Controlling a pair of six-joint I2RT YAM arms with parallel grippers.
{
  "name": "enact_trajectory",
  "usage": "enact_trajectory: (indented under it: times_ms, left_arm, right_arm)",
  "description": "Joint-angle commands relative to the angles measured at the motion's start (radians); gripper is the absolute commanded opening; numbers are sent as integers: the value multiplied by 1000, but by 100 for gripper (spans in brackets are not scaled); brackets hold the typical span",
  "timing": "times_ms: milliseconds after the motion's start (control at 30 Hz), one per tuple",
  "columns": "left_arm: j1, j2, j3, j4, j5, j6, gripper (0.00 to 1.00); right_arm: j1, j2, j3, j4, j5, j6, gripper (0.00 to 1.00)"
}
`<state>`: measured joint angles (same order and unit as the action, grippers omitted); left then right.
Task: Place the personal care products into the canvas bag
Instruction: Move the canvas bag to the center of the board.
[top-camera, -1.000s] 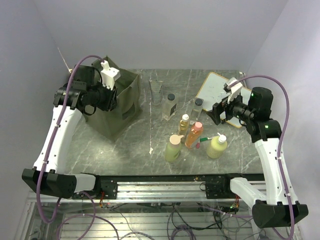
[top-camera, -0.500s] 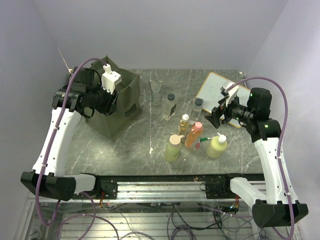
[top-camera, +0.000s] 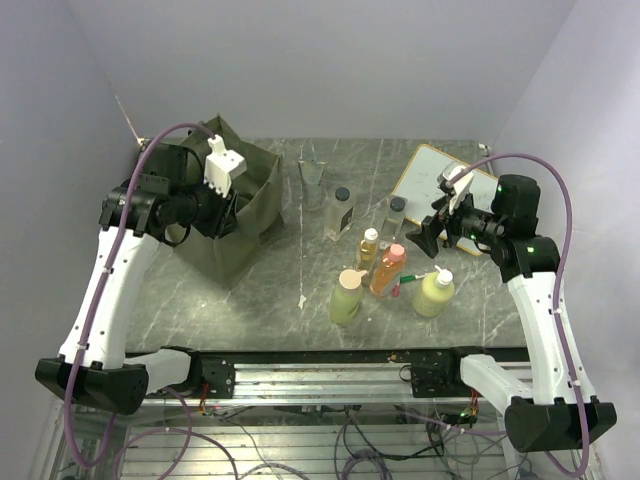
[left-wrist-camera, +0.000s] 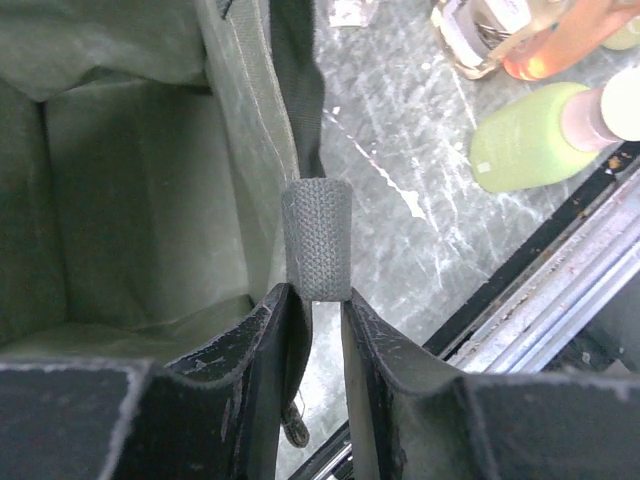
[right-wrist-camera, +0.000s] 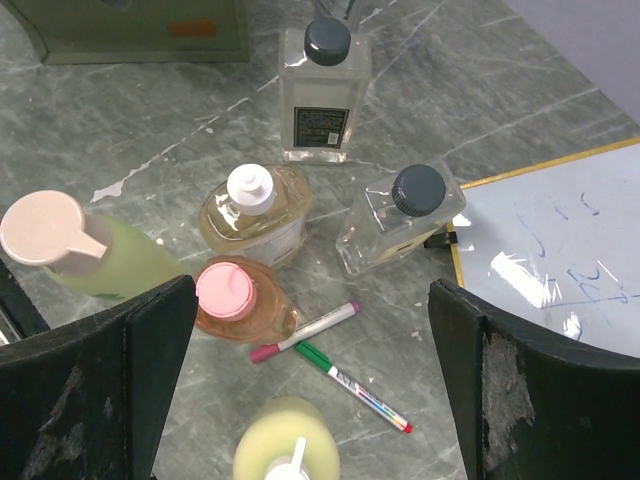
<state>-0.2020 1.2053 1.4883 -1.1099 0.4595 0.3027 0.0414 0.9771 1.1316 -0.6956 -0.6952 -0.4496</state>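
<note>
Jaws first: your left gripper (left-wrist-camera: 318, 296) is nearly closed, with the strap handle (left-wrist-camera: 317, 238) of the canvas bag (top-camera: 255, 190) pinched between its tips at the bag's right rim. Your right gripper (right-wrist-camera: 310, 296) hangs wide open over the bottles and touches none of them.

The bag stands at the far left of the table. Its mouth is open, and the left wrist view looks down onto its fabric floor and walls.

The products are well apart from it, grouped right of centre:
- A clear bottle with a dark cap (right-wrist-camera: 322, 100) stands farthest back.
- A second clear bottle (right-wrist-camera: 395, 225) leans beside the whiteboard (right-wrist-camera: 560, 260).
- The amber bottle (right-wrist-camera: 255, 218) and the orange bottle with a pink cap (right-wrist-camera: 240, 302) are pressed close together.
- The green bottle with a beige cap (right-wrist-camera: 110, 262) is at their left.
- The pale yellow bottle (right-wrist-camera: 285, 455) sits nearest you.

A red marker (right-wrist-camera: 305, 332) and a green marker (right-wrist-camera: 355, 385) lie crossed between the orange and yellow bottles.

You have an open strip of grey marble table (top-camera: 250, 300) between the bag and the cluster. Within the cluster the gaps are tight. A metal rail (top-camera: 320, 375) runs along the near edge, and plain pale walls close in on the back and both sides.
</note>
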Motion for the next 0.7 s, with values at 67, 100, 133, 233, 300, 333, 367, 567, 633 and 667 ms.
enact_trajectory:
  times_ms: [67,100,133,233,300,333,367,567,633,667]
  left_arm:
    - [-34,10,-17,-5,105,-42,37]
    - [-39,14,-14,-4,114,-41,36]
    - [-43,17,-11,-1,124,-41,36]
    - [-54,2,-22,33,147,-27,33]
    - [-60,-17,-34,73,137,-31,32]
    - [-61,-27,-39,91,135,-36,31]
    - [-64,-32,-42,104,141,-37,31]
    - [-85,-38,-63,157,186,-74,25]
    - [-94,-38,-76,172,206,-86,24]
    - [-100,-39,-84,180,215,-93,23]
  right_arm:
    - [9,-2,-6,-22,-20,-29,100]
    - [8,-5,-8,-25,-18,-31,100]
    - [9,-6,-13,-25,-15,-32,100]
    - [10,-14,-29,-15,-5,-33,100]
    - [11,-18,-42,-7,-7,-31,100]
    - [11,-20,-47,-5,-9,-31,100]
    - [12,-19,-51,-4,-12,-30,100]
    - [13,-16,-59,5,-29,-22,100]
    - [13,-21,-68,14,-32,-17,100]
    - [14,-24,-72,16,-32,-13,100]
